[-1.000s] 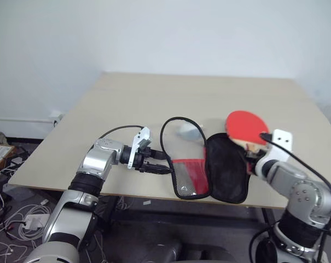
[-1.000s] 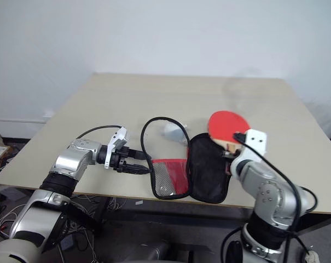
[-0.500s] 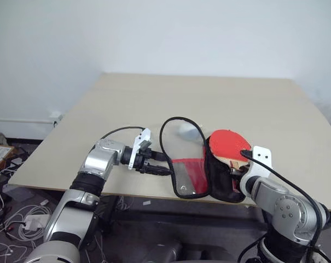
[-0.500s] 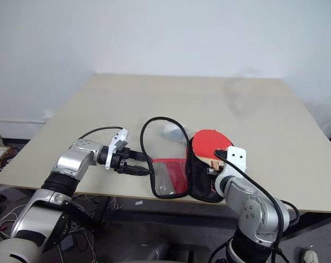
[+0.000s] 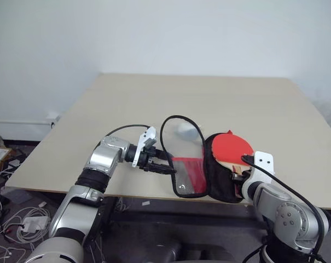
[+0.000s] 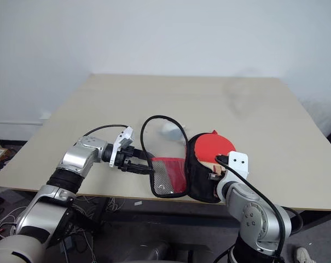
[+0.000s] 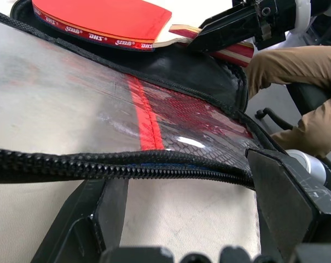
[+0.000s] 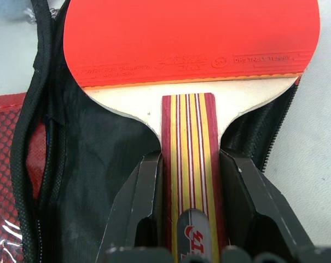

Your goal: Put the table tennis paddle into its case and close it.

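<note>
At the near edge of the table [image 5: 127, 98] the case [image 5: 222, 181] lies unzipped and spread open, its black lining upward on the robot's right and its red mesh flap [image 5: 190, 175] folded out to the left. The case's near end hangs at the table edge, partly hidden behind the right arm. The right gripper [image 8: 190, 181] is clamped on the striped wooden handle of the paddle [image 5: 231, 148], one black finger on each side, pointing forward and down. The paddle's red face lies over the black lining with the head reaching past the case's far rim, so it is resting on the open case, not zipped in. The left gripper [image 5: 164, 166] reaches in from the left, pointing to the right and slightly down, its fingers spread wide on either side of the flap's zip edge; whether they touch it cannot be told. A black cable [image 5: 173, 123] loops over the table just beyond. Behind the case sits a small pale lump [image 5: 188, 130], too blurred to identify.
</note>
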